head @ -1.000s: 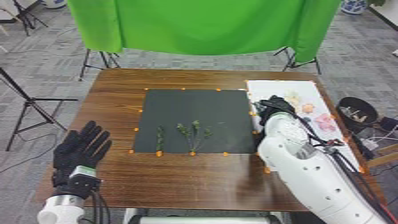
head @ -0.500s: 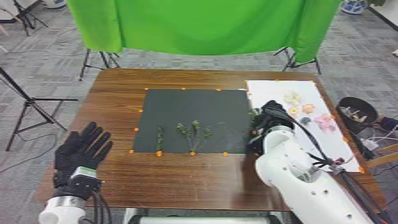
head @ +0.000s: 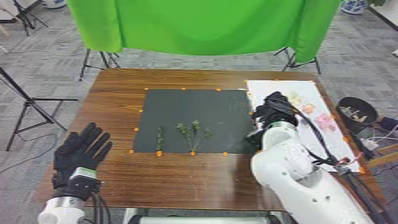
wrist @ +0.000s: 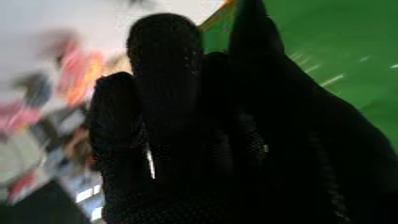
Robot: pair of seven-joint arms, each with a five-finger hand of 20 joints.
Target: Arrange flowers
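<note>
In the head view, light falls bright and fairly even; the sheet point(head: 282, 84) at two o'clock and the arm point(head: 298, 172) toward five look palest, the mat point(head: 178, 107) dull; in the right wrist view, the right hand point(head: 277, 107) sinks to near-black, pale glare streaks the green cloth point(head: 204, 25), and the flowers point(wrist: 78, 72) blur.

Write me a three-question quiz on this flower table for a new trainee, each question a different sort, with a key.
1. True or false: the left hand is above the dark mat.
2. Choose what lies on the white sheet: a) a coiled rope, b) pink flowers, c) a row of glass jars.
3. Fill in the colour: the sprigs on the mat are ____.

Key: 1 false; 2 b; 3 green.
</note>
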